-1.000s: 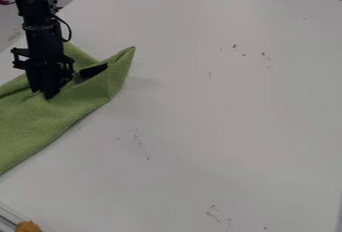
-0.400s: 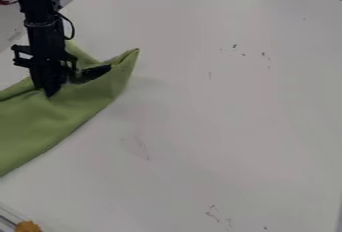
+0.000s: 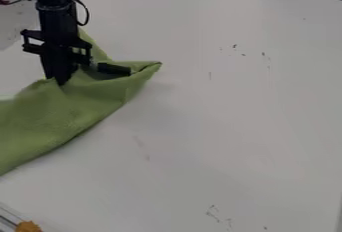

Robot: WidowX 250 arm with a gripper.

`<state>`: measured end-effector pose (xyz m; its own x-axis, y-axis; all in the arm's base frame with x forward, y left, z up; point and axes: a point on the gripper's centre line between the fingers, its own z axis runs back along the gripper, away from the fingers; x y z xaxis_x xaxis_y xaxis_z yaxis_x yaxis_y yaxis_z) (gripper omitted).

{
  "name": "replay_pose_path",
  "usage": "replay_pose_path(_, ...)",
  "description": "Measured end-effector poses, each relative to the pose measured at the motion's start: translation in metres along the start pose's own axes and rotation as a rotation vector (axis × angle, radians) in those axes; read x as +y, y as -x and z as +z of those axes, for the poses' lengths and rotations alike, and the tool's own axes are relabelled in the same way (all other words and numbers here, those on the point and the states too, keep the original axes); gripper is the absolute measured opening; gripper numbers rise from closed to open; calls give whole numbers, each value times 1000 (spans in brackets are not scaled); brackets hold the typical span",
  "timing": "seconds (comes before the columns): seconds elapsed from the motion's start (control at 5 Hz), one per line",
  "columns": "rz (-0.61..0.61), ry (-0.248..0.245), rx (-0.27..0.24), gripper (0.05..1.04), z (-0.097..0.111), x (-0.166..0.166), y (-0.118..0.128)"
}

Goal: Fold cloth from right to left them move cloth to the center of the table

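The gripper [image 3: 61, 80] is at the upper left, low over the table and pointing down, shut on the green cloth [image 3: 63, 118]. Around its tips the cloth is bunched and raised in creases. A dark bar-shaped part sticks out to the gripper's right, against the cloth's upper fold. From there a narrow corner of cloth points right, while the wider part runs down to the left edge of the view. The cloth behind the gripper is partly hidden by it.
The white table [image 3: 227, 111] has small dark marks on it. An orange-brown object [image 3: 28, 226] lies at the bottom left corner, beside a clear-looking edge or rail. Dark objects and cables stand behind the table's upper left edge.
The gripper has moved right and slightly up in the view, and the cloth has shifted with it. The cloth's pointed corner now lies farther right and lower.
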<state>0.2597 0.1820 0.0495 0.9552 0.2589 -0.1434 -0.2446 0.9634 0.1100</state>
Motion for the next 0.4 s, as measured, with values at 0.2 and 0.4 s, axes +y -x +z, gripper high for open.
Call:
replay_pose_path(0.2,10,23,7,87,-2,-5,4)
replay_pose_path(0.4,0,25,16,87,-3,-18,4)
